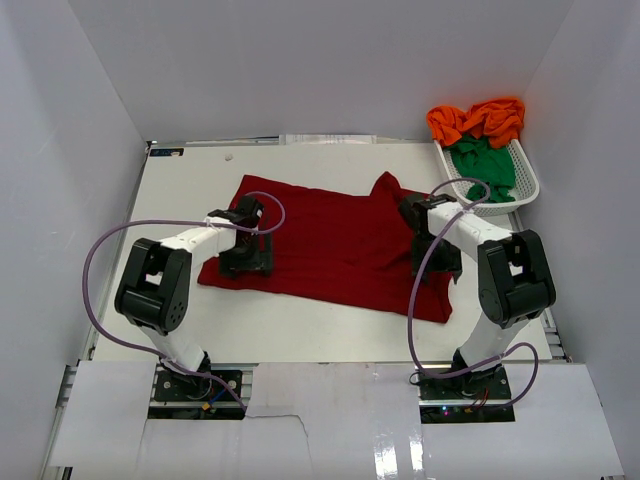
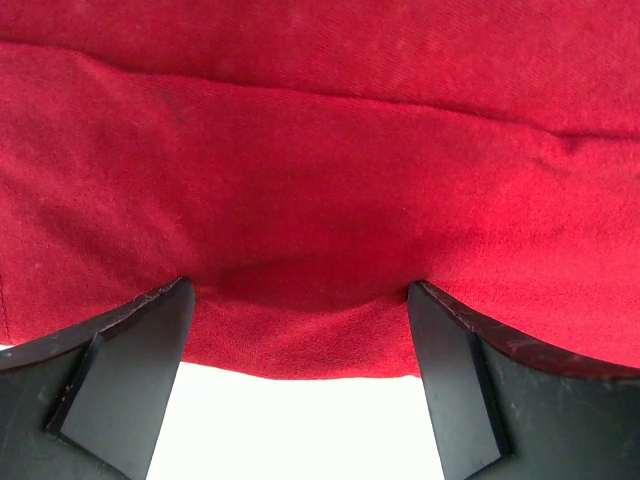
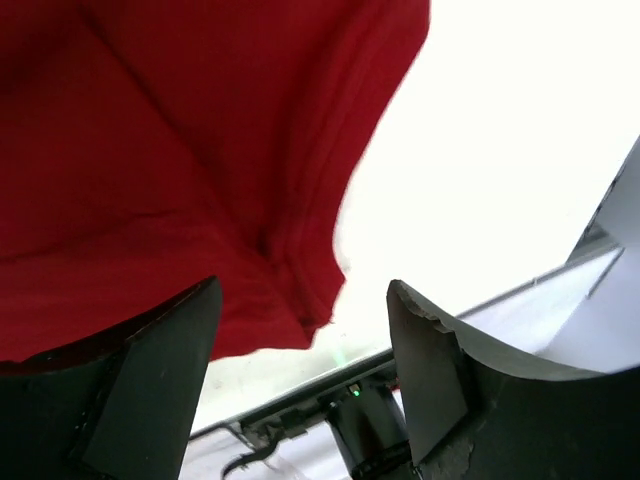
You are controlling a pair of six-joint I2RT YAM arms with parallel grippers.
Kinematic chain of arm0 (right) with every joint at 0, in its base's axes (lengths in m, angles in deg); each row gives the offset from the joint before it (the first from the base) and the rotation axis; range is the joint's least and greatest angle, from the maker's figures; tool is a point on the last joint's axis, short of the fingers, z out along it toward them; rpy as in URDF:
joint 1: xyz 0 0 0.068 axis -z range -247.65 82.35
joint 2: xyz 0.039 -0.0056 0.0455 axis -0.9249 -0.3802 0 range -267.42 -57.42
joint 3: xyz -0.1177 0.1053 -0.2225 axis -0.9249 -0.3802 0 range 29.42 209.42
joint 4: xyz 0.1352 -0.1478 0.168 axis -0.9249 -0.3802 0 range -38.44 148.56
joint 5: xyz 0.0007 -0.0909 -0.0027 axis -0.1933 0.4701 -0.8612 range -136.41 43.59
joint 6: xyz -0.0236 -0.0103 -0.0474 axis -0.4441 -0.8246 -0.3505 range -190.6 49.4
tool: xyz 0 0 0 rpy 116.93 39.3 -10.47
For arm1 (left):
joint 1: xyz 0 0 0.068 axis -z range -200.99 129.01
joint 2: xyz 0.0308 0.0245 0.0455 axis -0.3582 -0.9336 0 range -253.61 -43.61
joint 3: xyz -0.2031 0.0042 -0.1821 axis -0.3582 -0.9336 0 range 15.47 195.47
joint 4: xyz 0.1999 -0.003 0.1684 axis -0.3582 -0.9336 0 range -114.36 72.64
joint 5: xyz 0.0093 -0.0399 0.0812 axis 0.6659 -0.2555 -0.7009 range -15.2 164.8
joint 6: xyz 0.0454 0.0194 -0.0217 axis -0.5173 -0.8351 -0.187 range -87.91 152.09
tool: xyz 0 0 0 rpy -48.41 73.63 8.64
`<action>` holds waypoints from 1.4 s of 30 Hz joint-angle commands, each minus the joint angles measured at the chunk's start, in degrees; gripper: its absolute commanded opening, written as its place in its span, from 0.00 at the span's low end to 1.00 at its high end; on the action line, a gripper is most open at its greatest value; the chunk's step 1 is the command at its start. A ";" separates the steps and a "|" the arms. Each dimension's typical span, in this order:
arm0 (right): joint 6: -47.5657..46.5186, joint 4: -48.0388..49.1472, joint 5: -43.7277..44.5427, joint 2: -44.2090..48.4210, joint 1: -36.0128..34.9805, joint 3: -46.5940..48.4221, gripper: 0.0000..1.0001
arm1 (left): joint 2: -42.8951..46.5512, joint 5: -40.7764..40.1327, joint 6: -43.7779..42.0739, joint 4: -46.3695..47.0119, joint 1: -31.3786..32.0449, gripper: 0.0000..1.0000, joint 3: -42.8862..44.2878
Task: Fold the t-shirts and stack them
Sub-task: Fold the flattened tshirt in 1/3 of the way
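Left gripper (image 2: 300,292) wide, empty — dark red t-shirt (image 2: 320,180) hem between its fingers. Right gripper (image 3: 302,290) parted, cloth edge beside one finger, seemingly ungripped. Risk: closing shallow pinches single layer — fold skews.

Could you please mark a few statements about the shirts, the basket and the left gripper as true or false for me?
1. The dark red t-shirt lies spread out on the table. True.
2. The orange shirt lies on the table beside the red one. False: it is draped over the far rim of the white basket.
3. The left gripper has its jaws open over an edge of the red t-shirt. True.
4. The green shirt lies inside the basket. True.
5. The basket stands at the far left corner. False: it stands at the far right.
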 commanded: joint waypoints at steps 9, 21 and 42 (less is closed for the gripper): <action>-6.71 9.13 -15.49 -2.14 -2.51 23.37 0.67 | 0.88 2.87 2.75 -5.61 3.90 0.98 1.96; -9.00 9.06 -23.23 -18.41 -7.35 33.13 0.60 | -8.95 2.32 1.87 -10.27 3.90 0.98 26.75; -8.82 7.39 -20.07 -21.49 -10.34 31.20 0.52 | -16.26 2.68 0.63 -10.89 3.90 0.98 34.05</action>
